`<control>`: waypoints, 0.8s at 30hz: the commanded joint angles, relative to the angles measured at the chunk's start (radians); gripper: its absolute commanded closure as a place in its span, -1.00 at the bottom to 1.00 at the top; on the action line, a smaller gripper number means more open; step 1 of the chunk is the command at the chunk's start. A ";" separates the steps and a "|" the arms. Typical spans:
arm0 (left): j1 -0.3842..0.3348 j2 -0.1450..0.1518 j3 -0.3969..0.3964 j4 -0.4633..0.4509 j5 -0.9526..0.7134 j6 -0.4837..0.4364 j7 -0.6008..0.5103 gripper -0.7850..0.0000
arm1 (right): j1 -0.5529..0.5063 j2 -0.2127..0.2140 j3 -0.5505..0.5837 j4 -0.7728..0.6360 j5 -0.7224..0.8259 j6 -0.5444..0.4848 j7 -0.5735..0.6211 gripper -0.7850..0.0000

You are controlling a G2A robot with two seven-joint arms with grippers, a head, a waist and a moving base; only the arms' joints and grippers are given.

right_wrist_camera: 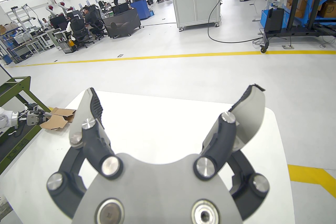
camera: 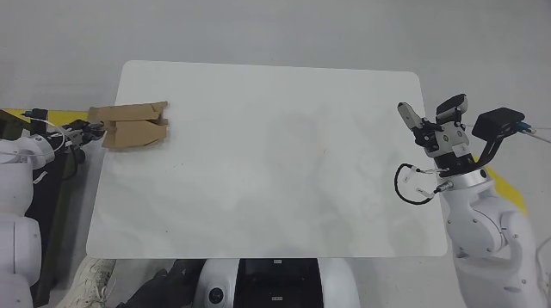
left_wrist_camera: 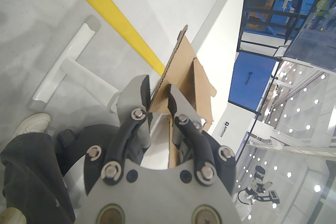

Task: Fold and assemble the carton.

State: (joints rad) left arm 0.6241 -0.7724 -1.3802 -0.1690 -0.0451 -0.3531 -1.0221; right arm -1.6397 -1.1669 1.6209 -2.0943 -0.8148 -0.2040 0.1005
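Note:
A flat brown cardboard carton [camera: 134,126] lies at the left edge of the white table [camera: 275,179], partly overhanging it, with flaps sticking out. My left gripper [left_wrist_camera: 158,93] is closing at the carton's [left_wrist_camera: 181,72] outer edge, a cardboard panel not yet pinched between its fingers. From the top view the left gripper [camera: 84,129] sits just off the table's left side. My right gripper [camera: 430,115] hovers open at the table's right edge, holding nothing. In the right wrist view the right gripper [right_wrist_camera: 173,101] points toward the table's far edge, with the carton off to the left.
A green metal cart [right_wrist_camera: 15,93] stands beside the table's left side. A person's shoe [left_wrist_camera: 32,124] and dark trouser leg are on the floor below the left gripper. A yellow floor line [left_wrist_camera: 105,1] runs past the table.

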 commanded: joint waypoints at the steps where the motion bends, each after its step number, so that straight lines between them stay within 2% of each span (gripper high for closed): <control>1: 0.000 0.000 0.000 0.000 0.000 -0.001 0.000 1.00 | 0.000 0.000 0.000 0.000 0.000 0.000 0.000 -1.00; 16: 0.002 0.000 -0.001 -0.003 -0.001 0.000 0.006 1.00 | 0.000 0.000 0.000 0.000 0.000 0.000 0.000 -1.00; 24: 0.081 0.031 -0.069 -0.105 -0.105 -0.043 0.010 1.00 | 0.000 0.000 0.000 0.000 0.000 0.000 0.000 -1.00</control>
State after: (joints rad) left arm 0.6941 -0.7460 -1.4406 -0.2612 -0.1385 -0.3926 -1.0070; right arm -1.6397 -1.1669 1.6209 -2.0943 -0.8148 -0.2040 0.1005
